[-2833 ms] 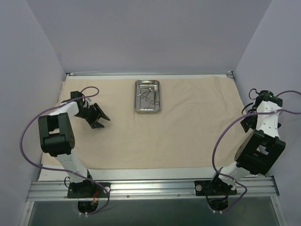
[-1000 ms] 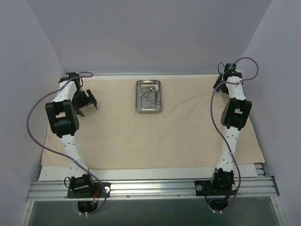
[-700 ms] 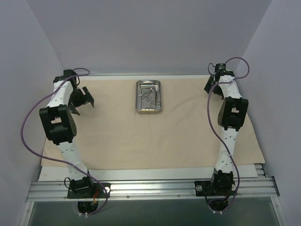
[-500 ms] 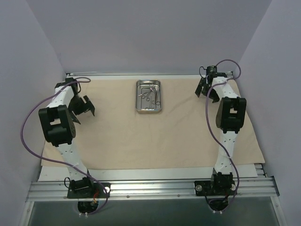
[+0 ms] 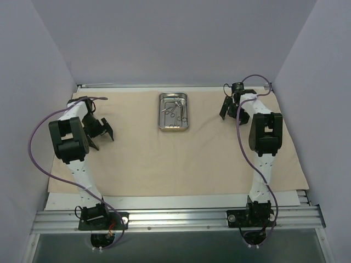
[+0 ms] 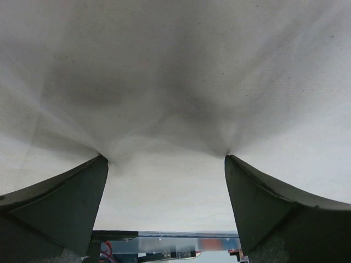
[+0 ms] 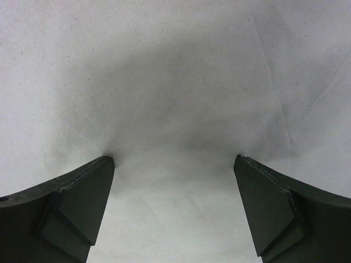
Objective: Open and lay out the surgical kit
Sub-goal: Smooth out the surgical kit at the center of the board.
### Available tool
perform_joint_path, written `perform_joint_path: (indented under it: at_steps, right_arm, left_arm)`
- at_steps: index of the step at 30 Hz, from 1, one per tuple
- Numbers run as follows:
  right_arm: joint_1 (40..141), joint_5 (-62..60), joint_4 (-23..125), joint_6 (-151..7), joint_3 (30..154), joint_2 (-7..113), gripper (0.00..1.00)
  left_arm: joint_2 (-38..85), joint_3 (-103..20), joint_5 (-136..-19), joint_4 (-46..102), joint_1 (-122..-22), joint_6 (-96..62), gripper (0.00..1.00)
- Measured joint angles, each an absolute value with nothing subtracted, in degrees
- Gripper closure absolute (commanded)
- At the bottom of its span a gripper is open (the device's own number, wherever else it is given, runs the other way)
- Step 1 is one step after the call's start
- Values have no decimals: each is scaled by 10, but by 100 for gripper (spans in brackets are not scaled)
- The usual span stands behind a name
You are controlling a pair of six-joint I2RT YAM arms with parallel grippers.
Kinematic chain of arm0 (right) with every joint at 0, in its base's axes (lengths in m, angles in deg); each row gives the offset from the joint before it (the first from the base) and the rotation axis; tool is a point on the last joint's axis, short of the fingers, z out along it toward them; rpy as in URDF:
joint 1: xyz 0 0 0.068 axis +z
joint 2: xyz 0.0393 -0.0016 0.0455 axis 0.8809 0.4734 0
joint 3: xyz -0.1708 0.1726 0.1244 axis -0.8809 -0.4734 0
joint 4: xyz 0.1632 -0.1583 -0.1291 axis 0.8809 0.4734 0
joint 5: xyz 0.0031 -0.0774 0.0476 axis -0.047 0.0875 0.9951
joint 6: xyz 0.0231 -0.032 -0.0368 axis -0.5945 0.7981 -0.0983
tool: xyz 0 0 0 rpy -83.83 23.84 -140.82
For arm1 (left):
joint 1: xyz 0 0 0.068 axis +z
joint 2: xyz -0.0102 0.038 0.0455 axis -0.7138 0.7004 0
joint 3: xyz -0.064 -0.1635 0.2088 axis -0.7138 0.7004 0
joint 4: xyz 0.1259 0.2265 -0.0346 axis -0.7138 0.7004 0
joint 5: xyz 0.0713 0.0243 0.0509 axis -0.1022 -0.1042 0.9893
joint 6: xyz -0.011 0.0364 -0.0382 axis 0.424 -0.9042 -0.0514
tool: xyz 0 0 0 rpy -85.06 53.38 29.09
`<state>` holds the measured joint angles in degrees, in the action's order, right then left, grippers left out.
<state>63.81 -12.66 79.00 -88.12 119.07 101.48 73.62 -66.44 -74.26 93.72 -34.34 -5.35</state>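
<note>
My left gripper [image 6: 166, 159] is spread wide. Its two dark fingers [image 6: 60, 203] point down at the beige wrapping cloth [image 6: 175, 82], and nothing lies between them. In the left wrist view each fingertip meets the fabric, and small creases fan out from both contact points.

From the top camera, the left gripper [image 5: 101, 130] sits over the left part of the cloth [image 5: 181, 159], near its left edge and towards the far side.

My right gripper [image 7: 174, 159] is also spread wide and holds nothing. Its fingers [image 7: 71, 203] reach down to the cloth [image 7: 175, 71], and the tips appear to touch it. A soft shadow lies on the fabric between them. In the top view, the right gripper [image 5: 227, 109] is over the far right part of the cloth.

The steel tray [image 5: 159, 112] rests on the cloth near its far edge, between the two grippers and well apart from both. It is closer to the right gripper than to the left. The forceps and tweezers [image 5: 175, 109] lie in a loose cluster inside the tray, spread over both its far and near halves. I cannot count them at this size.

The cloth is unfolded flat and covers most of the table. Both arms stretch away from their bases on the metal rail [image 5: 181, 216] at the near edge. A purple cable [image 5: 31, 148] loops beside the left arm.
</note>
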Motion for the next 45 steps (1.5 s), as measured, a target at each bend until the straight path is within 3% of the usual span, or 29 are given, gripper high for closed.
perform_joint_path:
  at_steps: [10,18,24,35,45]
  right_arm:
    - [650,-127,799,-876,1215,1027,1]
    - [663,-126,795,-877,1200,1018,1]
    - [676,-123,806,-876,1142,968,1]
    - [763,-104,817,-875,975,836,1]
    - [749,-75,793,-886,875,808,1]
  left_arm:
    - [755,-697,-776,961,-338,-69,3]
    - [581,-560,-765,902,-324,-51,6]
    - [496,-525,-740,891,-299,-41,6]
    - [542,-423,-735,891,-233,-10,2]
    - [565,-378,-749,894,-178,9,2]
